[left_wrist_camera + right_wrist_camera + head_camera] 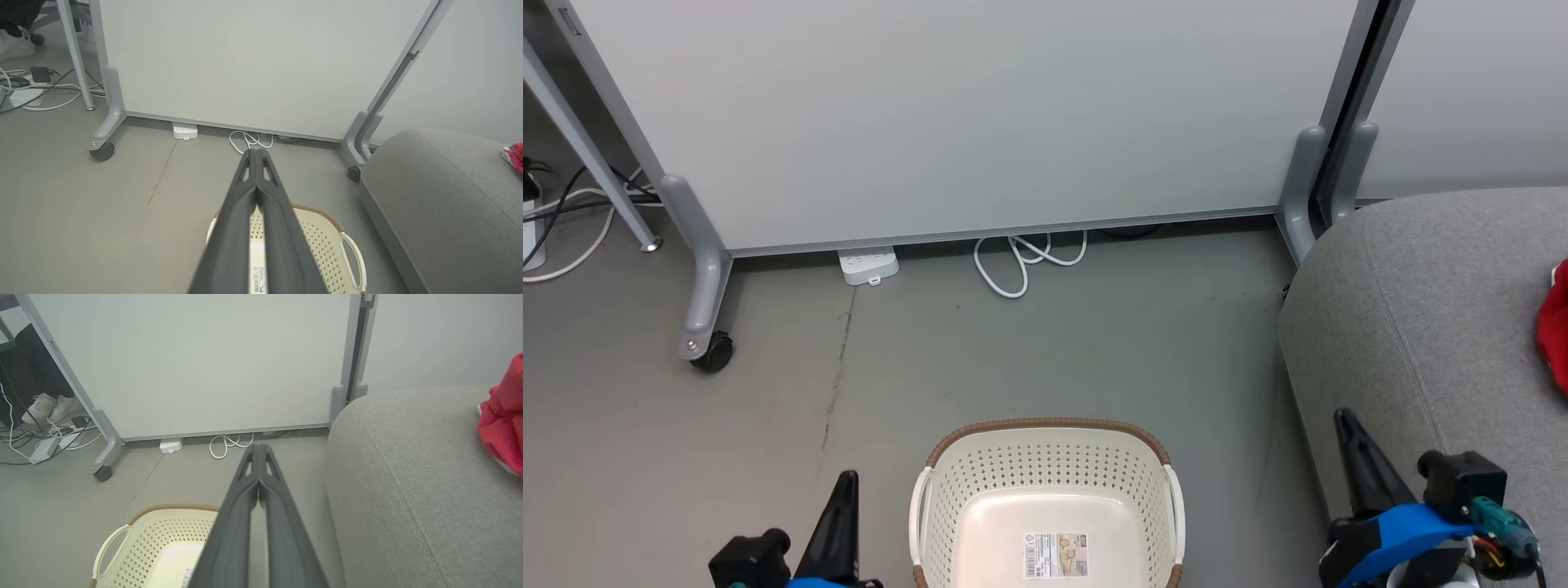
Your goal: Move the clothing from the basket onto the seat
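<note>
Nearest, the left gripper (849,482) and right gripper (1342,418) are both pinched closed, holding nothing. Between them stands the basket (1045,427), its labelled bottom bare. The clothing (1555,327) is a bright red bunch on the seat (1421,310), cropped at the right edge, so its long axis is unclear. Open floor (1013,359) runs ahead to a panel (972,122).

Bare grey floor (768,425) leaves open passage left of the laundry basket (1045,465); the sofa seat (1421,327) crowds close on its right, and a wheeled partition (972,122) blocks the far side.
</note>
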You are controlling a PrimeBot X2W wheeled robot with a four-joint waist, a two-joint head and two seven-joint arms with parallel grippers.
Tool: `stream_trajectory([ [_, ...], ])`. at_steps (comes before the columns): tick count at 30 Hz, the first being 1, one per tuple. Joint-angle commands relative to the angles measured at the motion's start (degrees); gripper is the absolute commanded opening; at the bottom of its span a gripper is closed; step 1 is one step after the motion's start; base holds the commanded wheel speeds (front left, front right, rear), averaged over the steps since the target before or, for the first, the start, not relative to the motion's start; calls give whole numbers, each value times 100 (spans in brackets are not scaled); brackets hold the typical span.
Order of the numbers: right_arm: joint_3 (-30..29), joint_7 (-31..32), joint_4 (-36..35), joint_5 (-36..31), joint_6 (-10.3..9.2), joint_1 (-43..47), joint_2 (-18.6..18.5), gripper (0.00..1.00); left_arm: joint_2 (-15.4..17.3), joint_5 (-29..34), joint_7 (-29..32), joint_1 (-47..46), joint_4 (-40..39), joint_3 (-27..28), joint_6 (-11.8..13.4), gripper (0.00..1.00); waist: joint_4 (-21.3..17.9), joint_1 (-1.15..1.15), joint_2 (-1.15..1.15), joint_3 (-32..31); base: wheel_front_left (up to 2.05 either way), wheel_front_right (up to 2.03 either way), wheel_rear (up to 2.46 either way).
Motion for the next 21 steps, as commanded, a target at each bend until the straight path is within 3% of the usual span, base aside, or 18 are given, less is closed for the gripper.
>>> stream_trajectory([
  [1, 0, 2, 25, 7, 0, 17, 2, 0, -4, -6, 5, 17, 27, 1, 0, 0, -1, 0, 0, 0, 0, 0, 0],
  [21, -94, 363, -22, 2032, 0, -10, 0, 0, -21, -1742, 470, -134, -105, 300, -3, 0, -89, 0, 0, -19, 0, 0, 0],
])
